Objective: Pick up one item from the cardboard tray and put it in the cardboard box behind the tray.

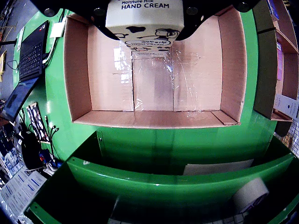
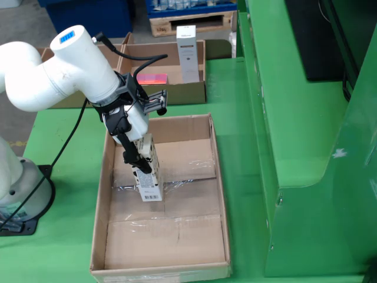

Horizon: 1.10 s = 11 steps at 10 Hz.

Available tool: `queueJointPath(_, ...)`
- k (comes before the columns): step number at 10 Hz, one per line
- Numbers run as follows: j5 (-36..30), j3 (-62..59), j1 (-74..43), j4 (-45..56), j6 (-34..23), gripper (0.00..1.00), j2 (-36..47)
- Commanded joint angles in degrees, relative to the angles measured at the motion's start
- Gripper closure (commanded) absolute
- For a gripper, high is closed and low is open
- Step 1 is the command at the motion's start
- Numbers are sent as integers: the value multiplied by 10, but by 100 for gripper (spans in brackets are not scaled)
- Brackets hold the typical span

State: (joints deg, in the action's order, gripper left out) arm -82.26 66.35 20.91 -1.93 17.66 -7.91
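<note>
My gripper point(image 2: 140, 166) is shut on a white hand cream carton point(image 2: 148, 177), which hangs upright and slightly tilted inside a large open cardboard box point(image 2: 219, 194). In the wrist view the carton point(image 1: 145, 21) fills the top edge between the black fingers point(image 1: 100, 24), over the box's bare taped floor point(image 1: 112, 84). Whether the carton touches the floor cannot be told. Beyond the box in the fixed view stands a shallow cardboard tray point(image 2: 194, 92) with a tall white carton point(image 2: 187, 53) and a pink item point(image 2: 152, 78).
The green table point(image 2: 65, 147) carries both containers. A tall green metal structure point(image 2: 306, 147) rises at the right. The arm's base point(image 2: 17, 194) stands at the left. In the wrist view a laptop point(image 1: 32, 49) lies at left and a tape roll point(image 1: 250, 193) at lower right.
</note>
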Motion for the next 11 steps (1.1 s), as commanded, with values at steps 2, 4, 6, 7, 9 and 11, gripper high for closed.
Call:
queueJointPath(2,-4,-497,-13,259,-23,100,-113)
queueJointPath(4,6,-663,-8,325,-26,100,-166)
queueJointPath(6,15,-663,1,303,-32,100,-157)
queueJointPath(7,28,-664,16,273,-43,100,-148)
queueJointPath(9,28,-664,16,273,-43,100,-148)
queueJointPath(11,28,-664,16,273,-43,100,-148)
